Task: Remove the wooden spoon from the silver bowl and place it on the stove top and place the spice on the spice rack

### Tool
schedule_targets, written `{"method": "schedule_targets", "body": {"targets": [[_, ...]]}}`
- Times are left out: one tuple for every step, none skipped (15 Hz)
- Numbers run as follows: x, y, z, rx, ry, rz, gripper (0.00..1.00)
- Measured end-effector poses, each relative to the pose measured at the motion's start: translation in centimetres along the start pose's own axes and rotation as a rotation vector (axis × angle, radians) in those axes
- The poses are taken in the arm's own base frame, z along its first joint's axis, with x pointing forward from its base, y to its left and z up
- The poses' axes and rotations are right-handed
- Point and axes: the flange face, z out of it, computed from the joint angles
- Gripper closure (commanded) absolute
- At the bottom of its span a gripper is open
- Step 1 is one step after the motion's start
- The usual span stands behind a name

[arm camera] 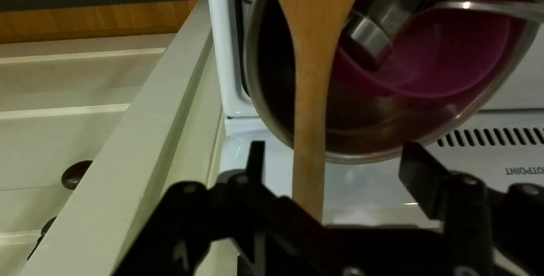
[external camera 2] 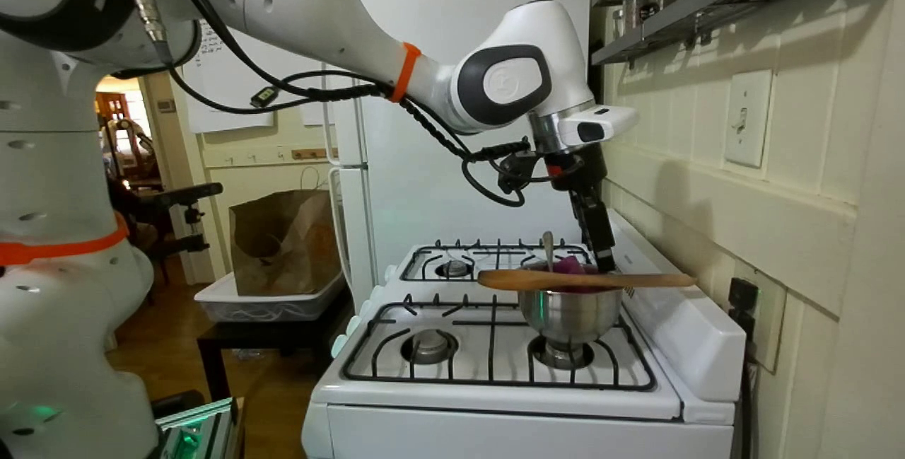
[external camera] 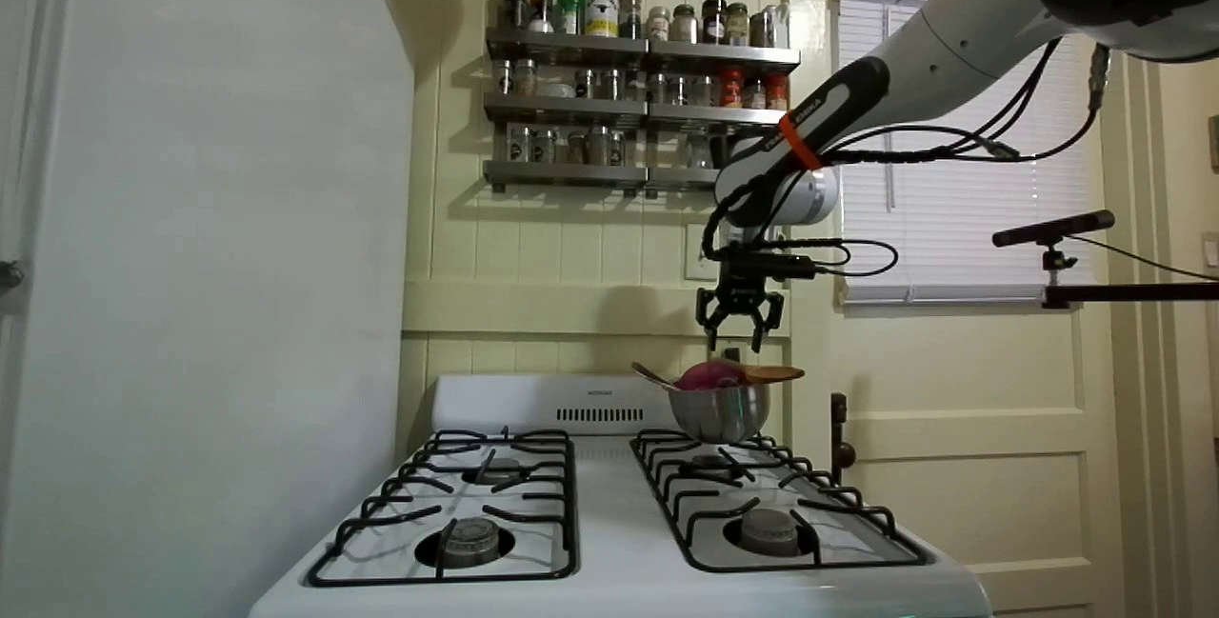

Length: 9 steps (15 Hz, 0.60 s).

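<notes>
The wooden spoon lies across the rim of the silver bowl. Its handle reaches over the back edge. The bowl stands on a rear burner of the stove top. A small glass spice jar with a dark label and metal cap lies inside, hidden in the exterior views. My gripper is open and empty just above the handle. In the wrist view the handle passes between the fingers, nearer the left one. The spice rack hangs on the wall.
A pink bowl and a metal utensil are also in the silver bowl. The stove's raised back panel and wall stand close behind. A white refrigerator borders the stove.
</notes>
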Motion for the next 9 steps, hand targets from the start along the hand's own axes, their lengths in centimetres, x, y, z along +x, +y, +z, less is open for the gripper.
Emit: {"method": "schedule_targets", "body": {"targets": [[0.1,-0.1,0.2,0.0,-0.002,-0.001,0.28],[0.1,-0.2,0.4,-0.001,-0.004,-0.002,0.3],[0.1,-0.2,0.6,-0.002,-0.006,-0.002,0.3],[0.1,-0.2,0.8,-0.004,-0.009,-0.002,0.31],[0.1,-0.2,0.9,-0.005,-0.011,-0.002,0.32],[0.1,-0.2,1.1,-0.006,-0.013,-0.001,0.34],[0.1,-0.1,1.2,-0.008,-0.015,-0.001,0.33],[0.1,-0.1,1.4,-0.01,-0.019,0.0,0.34],[0.1,-0.1,1.5,-0.011,-0.021,0.0,0.37]]}}
